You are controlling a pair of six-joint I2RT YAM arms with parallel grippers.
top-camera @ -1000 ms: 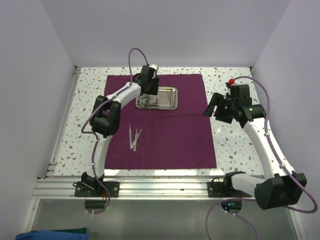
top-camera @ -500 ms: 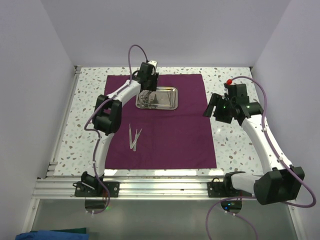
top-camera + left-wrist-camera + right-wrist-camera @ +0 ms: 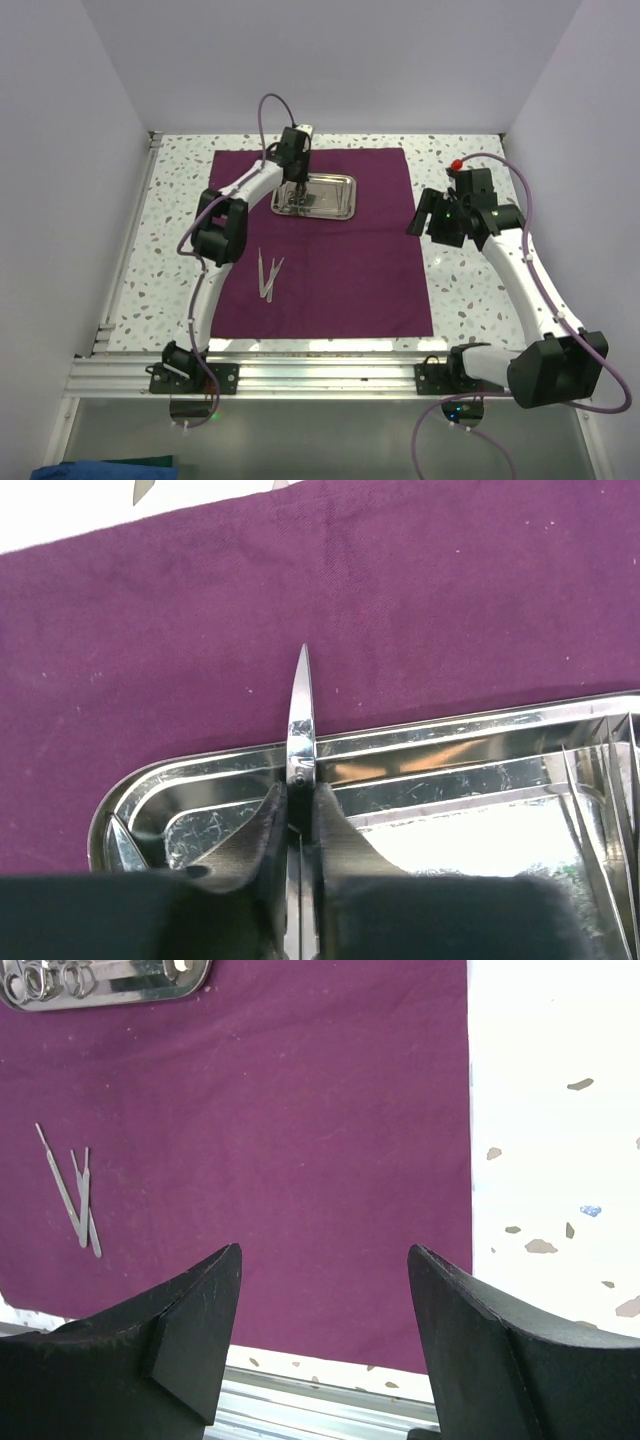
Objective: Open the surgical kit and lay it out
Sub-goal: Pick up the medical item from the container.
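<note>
The maroon cloth [image 3: 330, 265] lies spread flat on the table. The shiny steel tray [image 3: 335, 196] sits on its far part. My left gripper [image 3: 297, 188] is over the tray's left end, shut on silver scissors [image 3: 300, 715]; the closed blades stick out past the fingertips over the tray rim [image 3: 420, 735]. Other thin instruments [image 3: 600, 790] lie in the tray's right part. Scalpel handles lie on the cloth's left side. My right gripper [image 3: 425, 213] is open and empty above the cloth's right edge; its view shows the cloth [image 3: 300, 1110], scalpel handles and tray [image 3: 150, 985].
The speckled white tabletop [image 3: 470, 280] borders the cloth on all sides. An aluminium rail [image 3: 320, 375] runs along the near edge. White walls enclose the back and sides.
My left wrist has shifted slightly toward the back over the tray's left end. The right arm has barely moved.
</note>
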